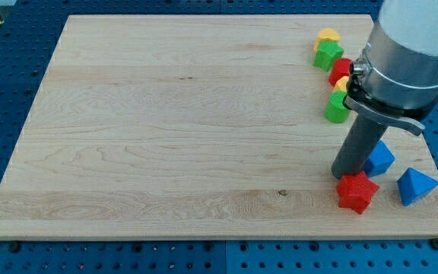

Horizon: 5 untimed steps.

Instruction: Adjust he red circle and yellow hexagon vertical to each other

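Blue perforated bench all round, carrying a pale wooden board as the surface [166, 122], bare over most of its width, blocks gathered only toward the view's right edge. Large grey-white arm housing [413, 46] coming in from the view's top right corner, clamped by a dark collar, continuing down as a dark rod. No gripper fitted, so nothing to open or close; just my tip [348, 175], resting at the red star's upper edge, apparently touching it.

Taking the red star [357, 191] as landmark, near the surface's bottom right:
- blue block [380, 158], angular, just above and to the view's right of it, beside the rod.
- second blue block [416, 186], pyramid-like, further to the view's right, apart.
- green cylinder-like block [336, 108] well above it, just left of the rod's collar.
- small yellow piece [341, 84] above that, mostly hidden by the collar; shape unclear, possibly the yellow hexagon.
- red block [341, 68] higher up, partly hidden, likely the red circle, touching the yellow piece.
- green star [328, 54] further up, against the red block.
- yellow block [327, 35], rounded top, farthest away, touching the green star.
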Each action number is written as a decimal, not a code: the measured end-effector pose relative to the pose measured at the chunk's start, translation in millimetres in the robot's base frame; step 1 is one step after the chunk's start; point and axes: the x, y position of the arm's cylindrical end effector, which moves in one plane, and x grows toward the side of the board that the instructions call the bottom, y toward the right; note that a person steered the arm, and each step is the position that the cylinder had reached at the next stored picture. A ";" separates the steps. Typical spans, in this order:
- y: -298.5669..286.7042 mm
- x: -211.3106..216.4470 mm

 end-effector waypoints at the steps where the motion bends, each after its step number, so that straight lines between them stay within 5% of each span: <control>1: -4.0 -11.7; 3: -40.6 -124.6; 5: -18.5 -188.7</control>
